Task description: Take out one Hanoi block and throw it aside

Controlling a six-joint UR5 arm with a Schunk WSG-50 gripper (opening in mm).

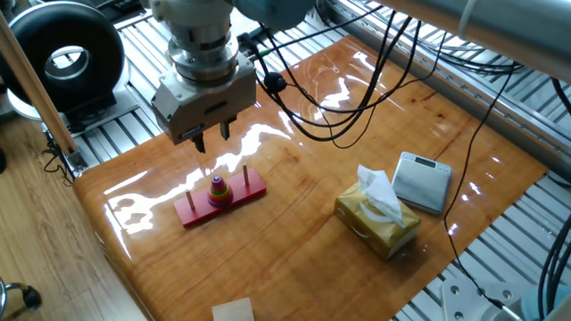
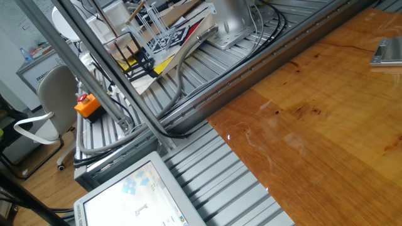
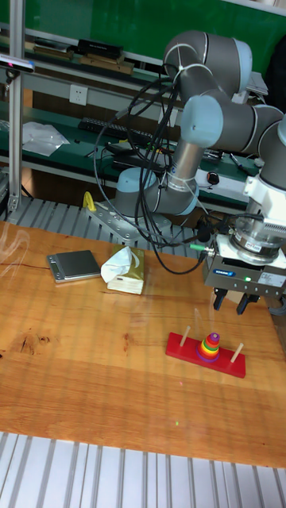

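Note:
The Hanoi block (image 1: 217, 181), a tiny purple ring, tops a small stack of coloured rings on the middle peg of the red three-peg base (image 1: 254, 187). The tall fixed view shows the same Hanoi block (image 3: 211, 336) on the base (image 3: 179, 347). My gripper (image 1: 211, 137) hangs above and just behind the stack, pointing down, its fingers open and holding nothing. Seen in the tall fixed view, the gripper (image 3: 231, 304) sits a short way above the pegs. The other fixed view shows neither the gripper nor the rings.
A yellow tissue box (image 1: 376, 218) and a grey scale (image 1: 422, 181) sit to the right of the base. Black cables (image 1: 303, 107) drape from the arm over the table's far part. A black ring-shaped unit (image 1: 62, 53) stands beyond the left edge.

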